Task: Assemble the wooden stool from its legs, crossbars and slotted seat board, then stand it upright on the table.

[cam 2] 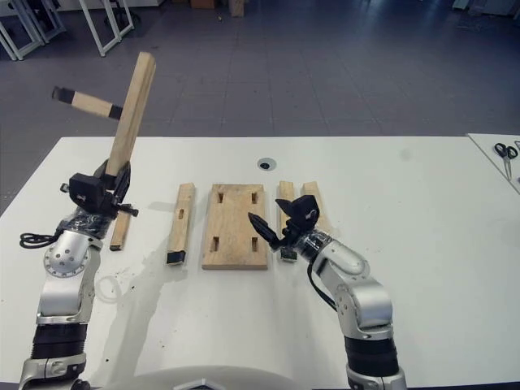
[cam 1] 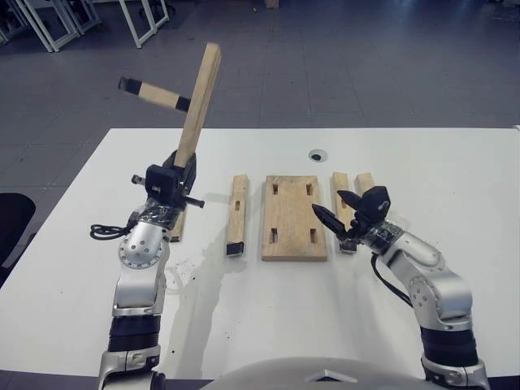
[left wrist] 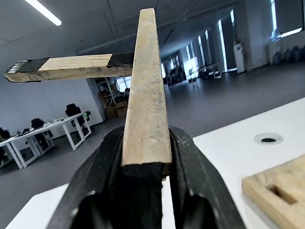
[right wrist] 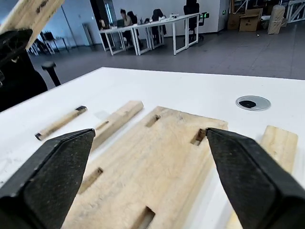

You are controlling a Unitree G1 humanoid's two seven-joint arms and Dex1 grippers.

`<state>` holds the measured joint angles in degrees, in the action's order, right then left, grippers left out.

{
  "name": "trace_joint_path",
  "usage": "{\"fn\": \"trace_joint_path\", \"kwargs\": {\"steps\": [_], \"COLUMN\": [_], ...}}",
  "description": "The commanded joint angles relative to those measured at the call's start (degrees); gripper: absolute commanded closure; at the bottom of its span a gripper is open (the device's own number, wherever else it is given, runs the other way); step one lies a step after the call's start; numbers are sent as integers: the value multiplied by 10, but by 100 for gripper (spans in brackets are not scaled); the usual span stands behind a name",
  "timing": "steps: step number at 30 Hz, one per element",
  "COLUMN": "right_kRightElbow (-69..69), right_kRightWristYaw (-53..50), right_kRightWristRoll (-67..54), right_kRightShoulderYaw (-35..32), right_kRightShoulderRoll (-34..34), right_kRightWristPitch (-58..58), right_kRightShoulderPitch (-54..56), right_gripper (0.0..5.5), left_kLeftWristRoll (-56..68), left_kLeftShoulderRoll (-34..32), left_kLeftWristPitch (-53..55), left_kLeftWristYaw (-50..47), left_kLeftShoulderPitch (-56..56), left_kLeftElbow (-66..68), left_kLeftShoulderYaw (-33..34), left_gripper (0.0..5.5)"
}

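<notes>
My left gripper (cam 1: 180, 175) is shut on the lower end of a wooden leg (cam 1: 199, 106), held tilted upright above the table's left side. A black-tipped crossbar (cam 1: 158, 95) juts sideways from the leg about halfway up. The slotted seat board (cam 1: 293, 217) lies flat mid-table. One leg (cam 1: 237, 214) lies to its left, and two more legs (cam 1: 341, 191) lie to its right. A loose crossbar (cam 1: 177, 226) rests under the left gripper. My right gripper (cam 1: 327, 200) hovers open just above the board's right edge, nothing between its fingers (right wrist: 47, 181).
A round cable grommet (cam 1: 316, 154) sits in the white table (cam 1: 455, 187) behind the board. A black cable (cam 1: 101, 231) loops near the left arm. Scissors (cam 2: 505, 153) lie on a neighbouring table at far right. Free room lies in front of the board.
</notes>
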<state>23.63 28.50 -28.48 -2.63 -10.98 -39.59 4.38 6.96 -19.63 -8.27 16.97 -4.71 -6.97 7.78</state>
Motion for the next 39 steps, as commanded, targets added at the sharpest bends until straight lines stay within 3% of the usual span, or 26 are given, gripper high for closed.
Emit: {"fn": "trace_joint_path", "kwargs": {"steps": [1,6,13,23,39], "right_kRightElbow": [32,36,7,22,41], "right_kRightWristYaw": [-32,-99,-234,-267,-203], "right_kRightWristRoll": [-145,-395,-601,-630,-597], "right_kRightShoulderYaw": [-59,-112,-115,-68,-39], "right_kRightShoulderRoll": [26,41,32,4,-54], "right_kRightWristPitch": [-101,-196,-173,-107,-79], "right_kRightShoulderPitch": [36,58,89,112,91], "right_gripper": [57,57,57,57,339], "left_kLeftWristRoll": [45,75,39,-10,8], "left_kLeftShoulderRoll": [0,7,0,-23,-67], "left_kLeftWristPitch": [-34,-60,-95,-138,-159], "left_kLeftWristYaw": [64,146,190,210,234], "left_kLeftShoulderPitch": [-25,-18,-22,-10,-13], "left_kLeftElbow": [-25,-57,-90,-86,-61], "left_kLeftShoulderYaw": [-29,-93,-153,-180,-158], "left_gripper": [446,446,446,446,446]}}
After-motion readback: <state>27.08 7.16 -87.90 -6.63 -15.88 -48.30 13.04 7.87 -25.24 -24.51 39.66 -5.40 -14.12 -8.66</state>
